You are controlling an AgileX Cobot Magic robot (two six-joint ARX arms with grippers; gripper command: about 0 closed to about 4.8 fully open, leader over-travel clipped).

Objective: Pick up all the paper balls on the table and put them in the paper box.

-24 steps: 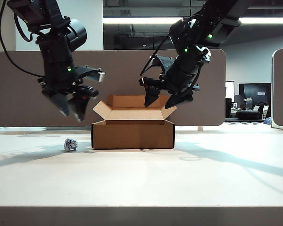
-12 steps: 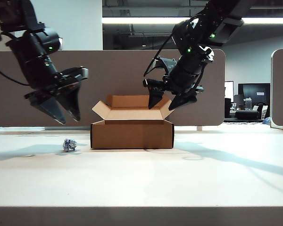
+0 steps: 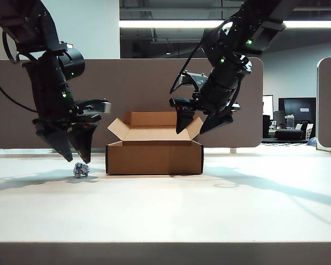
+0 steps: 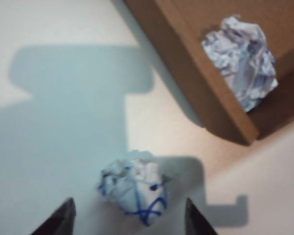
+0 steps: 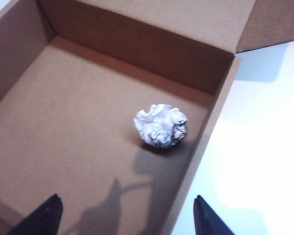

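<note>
Left gripper (image 4: 127, 218) spread, empty, above a paper ball (image 4: 133, 190) on the table (image 3: 165, 210) just left of the paper box (image 3: 154, 157). Right gripper (image 3: 197, 122) spread, empty, over the box; one ball (image 5: 160, 125) inside.

Both arms are glossy black with black cables, small green lights and dark, pointed fingertips (image 4: 56, 223).

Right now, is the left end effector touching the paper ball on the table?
Apart. The left wrist view shows the paper ball below the open fingertips of the left end effector, with bare table visible on both sides.
</note>
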